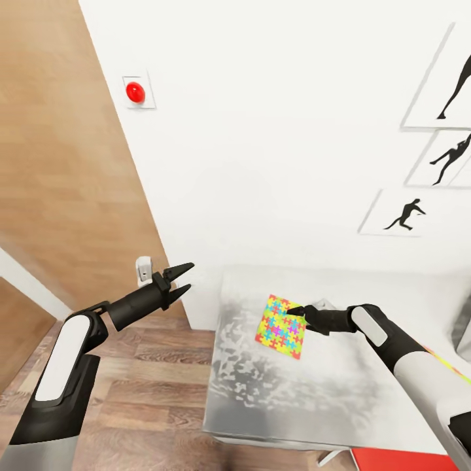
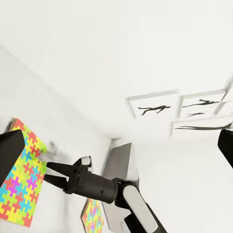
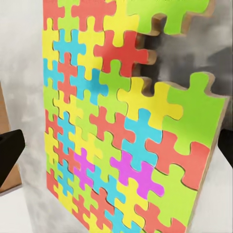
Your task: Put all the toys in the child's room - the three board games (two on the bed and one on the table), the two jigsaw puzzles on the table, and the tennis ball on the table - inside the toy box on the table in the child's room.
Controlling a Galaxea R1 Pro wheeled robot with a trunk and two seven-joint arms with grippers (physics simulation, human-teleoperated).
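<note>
Our right gripper (image 1: pixel 296 310) had its jaws clenched on one edge of a jigsaw puzzle (image 1: pixel 281 326), a flat board of bright interlocking pieces that hung tilted from the fingertips, lifted clear above the grey marbled table (image 1: pixel 261 399). In the right wrist view the puzzle (image 3: pixel 116 126) stood close before the camera, with one piece missing from an edge near a corner. From the left wrist view we saw the same grasp from the side: the right gripper (image 2: pixel 52 173) nipping the board's edge, and a second jigsaw puzzle (image 2: pixel 93 216) lying beyond it, under the right forearm.

Our left gripper (image 1: pixel 182 278) hung well apart from the right one, off the table's edge and over the wooden floor (image 1: pixel 157 379), its jaws released and holding nothing.

Behind the table stood a white wall with framed silhouette pictures (image 1: pixel 399 214) and a red button (image 1: pixel 135 92).

We judged the task to be early or midway: one puzzle was in hand and not yet stowed, the second still waited, and the toy box, the board games and the tennis ball lay outside what we could see, so we could not tell how much else was done.
</note>
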